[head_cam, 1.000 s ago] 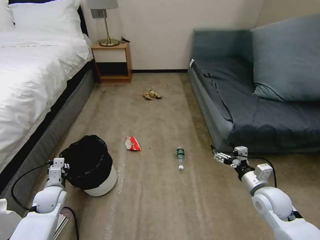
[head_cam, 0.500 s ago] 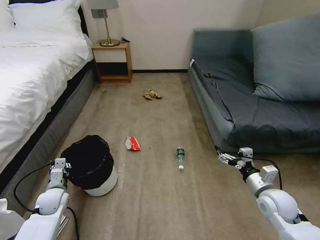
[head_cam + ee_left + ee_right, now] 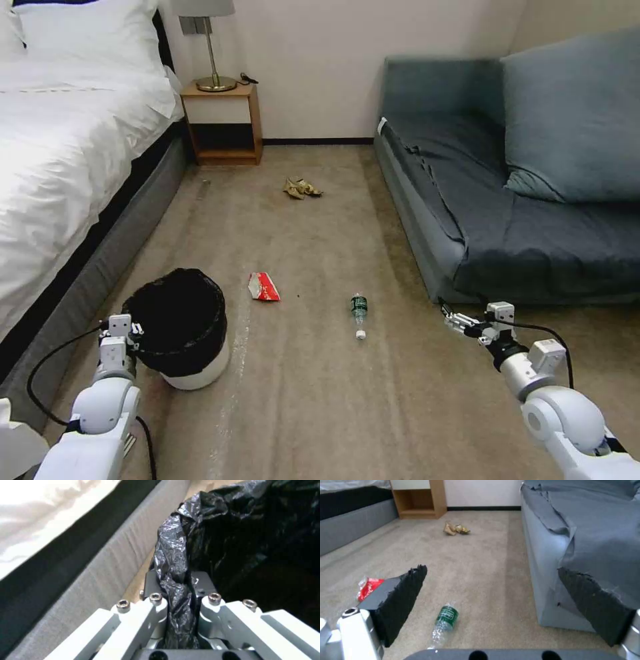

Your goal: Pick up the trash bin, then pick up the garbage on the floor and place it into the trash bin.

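Bottle [image 3: 444,622] with green label, writing unreadable

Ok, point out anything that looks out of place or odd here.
Litter lies on the beige carpet: a crushed red-and-white carton, a clear plastic bottle with a green label on its side, and crumpled gold wrappers. The left gripper pinches the white bin's black bag.

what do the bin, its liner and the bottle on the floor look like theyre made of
The trash bin looks like smooth white plastic, going by its even matte wall. Its liner seems thin glossy black film: it crinkles and catches highlights where the left gripper pinches it. The bottle appears to be clear plastic with a green label, likely printed film.
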Available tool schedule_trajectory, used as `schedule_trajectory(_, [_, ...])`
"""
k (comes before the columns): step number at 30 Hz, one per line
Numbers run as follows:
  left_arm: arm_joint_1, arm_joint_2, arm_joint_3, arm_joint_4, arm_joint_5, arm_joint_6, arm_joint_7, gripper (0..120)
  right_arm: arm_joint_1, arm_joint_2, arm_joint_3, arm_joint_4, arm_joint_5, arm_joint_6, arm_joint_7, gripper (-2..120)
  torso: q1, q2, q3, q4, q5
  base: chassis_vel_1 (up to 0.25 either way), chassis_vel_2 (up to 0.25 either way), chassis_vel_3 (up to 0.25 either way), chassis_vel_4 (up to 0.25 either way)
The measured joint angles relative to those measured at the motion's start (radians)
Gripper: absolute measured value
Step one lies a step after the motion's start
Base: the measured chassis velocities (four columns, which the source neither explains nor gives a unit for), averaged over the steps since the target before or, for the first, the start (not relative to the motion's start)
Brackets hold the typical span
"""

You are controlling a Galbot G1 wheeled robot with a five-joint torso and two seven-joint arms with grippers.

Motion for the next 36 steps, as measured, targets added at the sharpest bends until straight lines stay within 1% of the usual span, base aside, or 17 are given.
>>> schedule_trajectory(3, [0.003, 0.0, -0.012, -0.022, -0.014, -0.001, -0.006, 8, 0.0, 0.0, 0.002, -0.003, 0.0, 0.004, -0.002, 100, 0.0, 0.0, 0.0, 0.0, 0.0005, 0.0, 0.0, 0.0, 0.0])
schedule_trajectory(4, [0.006, -0.001, -0.018, -0.04, -0.024, -0.001, -0.011, 7, -0.003, 0.0, 0.005, -0.003, -0.001, 0.008, -0.004, 100, 0.0, 0.0, 0.0, 0.0001, 0.0006, 0.0, 0.0, 0.0, 0.0])
schedule_trajectory(5, [0.006, -0.001, -0.018, -0.04, -0.024, -0.001, -0.011, 7, -0.003, 0.0, 0.005, -0.003, -0.001, 0.008, -0.004, 100, 0.0, 0.0, 0.0, 0.0001, 0.0006, 0.0, 0.0, 0.0, 0.0])
schedule_trajectory(8, [0.012, -0.003, -0.025, -0.07, -0.036, -0.001, -0.017, 6, -0.011, 0.0, 0.009, -0.003, -0.001, 0.015, -0.012, 100, 0.0, 0.0, 0.0, 0.0001, 0.0004, 0.0, 0.0, 0.0, 0.0])
schedule_trajectory(10, [0.013, -0.004, -0.033, -0.097, -0.04, -0.001, -0.021, 5, -0.02, 0.001, 0.011, -0.002, -0.007, 0.03, -0.027, 100, 0.0, 0.0, 0.0, 0.0, 0.0006, 0.0, 0.0, 0.0, 0.0])
schedule_trajectory(13, [0.013, -0.004, -0.035, -0.106, -0.043, -0.001, -0.022, 5, -0.021, 0.003, 0.011, -0.002, -0.012, 0.041, -0.034, 100, 0.0, 0.0, 0.0, 0.0001, 0.0006, 0.0, 0.0, 0.0, 0.0])
schedule_trajectory(16, [0.011, 0.002, -0.039, -0.129, -0.052, 0.0, -0.026, 5, -0.022, 0.009, 0.011, -0.002, -0.032, 0.076, -0.053, 100, 0.0, 0.0, 0.0, 0.0001, 0.0007, 0.0, 0.0, 0.0, 0.0])
schedule_trajectory(19, [0.012, 0.006, -0.04, -0.134, -0.053, 0.001, -0.026, 5, -0.021, 0.01, 0.011, -0.003, -0.038, 0.08, -0.057, 100, 0.0, 0.0, 0.0, 0.0001, 0.0005, 0.0, 0.0, 0.0, 0.0])
schedule_trajectory(27, [0.014, 0.043, -0.06, -0.15, -0.08, 0.003, -0.026, 5, -0.023, 0.019, 0.007, -0.004, -0.045, 0.087, -0.066, 100, 0.0, 0.0, 0.0, 0.0001, 0.0006, 0.0, 0.0, 0.0, 0.0])
schedule_trajectory(36, [-0.007, 0.055, -0.058, -0.144, -0.095, 0.006, -0.031, 5, -0.022, 0.027, -0.011, -0.011, -0.06, 0.129, -0.104, 100, 0.0, 0.0, 0.0, 0.0001, 0.0006, 0.0, 0.0, 0.0, 0.0])
